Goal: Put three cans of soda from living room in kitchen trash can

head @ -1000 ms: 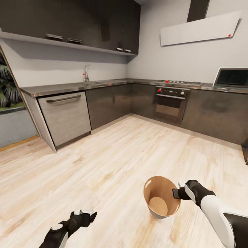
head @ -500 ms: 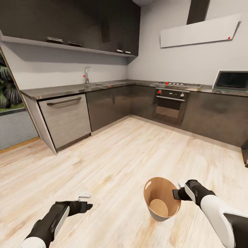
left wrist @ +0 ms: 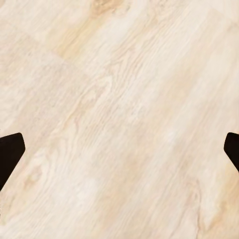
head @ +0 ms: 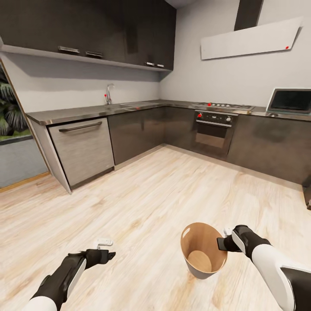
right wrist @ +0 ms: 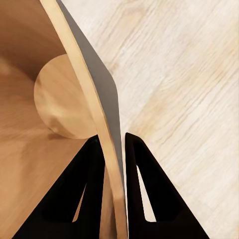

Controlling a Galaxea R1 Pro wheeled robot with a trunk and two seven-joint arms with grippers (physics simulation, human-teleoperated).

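Observation:
I am in the kitchen, over pale wood floor. The tash can (head: 195, 241), grey outside and orange-brown inside, hangs low at the right, tilted toward me, and its round bottom shows bare. My right gripper (head: 222, 243) is shut on its rim. In the right wrist view the fingers (right wrist: 94, 164) pinch the thin wall (right wrist: 30, 159), one inside and one outside. My left gripper (head: 108, 251) is held low at the left, open and holding nothing. In the left wrist view its fingertips (left wrist: 10, 152) stand wide apart above bare floorboards. The cans of soda are out of view.
Dark counters run in an L along the far walls, with a steel dishwasher (head: 82, 147), a faucet (head: 108, 93), an oven (head: 214, 129) and a microwave (head: 290, 99). A wide stretch of wood floor (head: 142, 194) lies between me and the cabinets.
My left arm has reached forward and out to the left, then held still. The right gripper and the bin have barely moved. The view shifted slightly.

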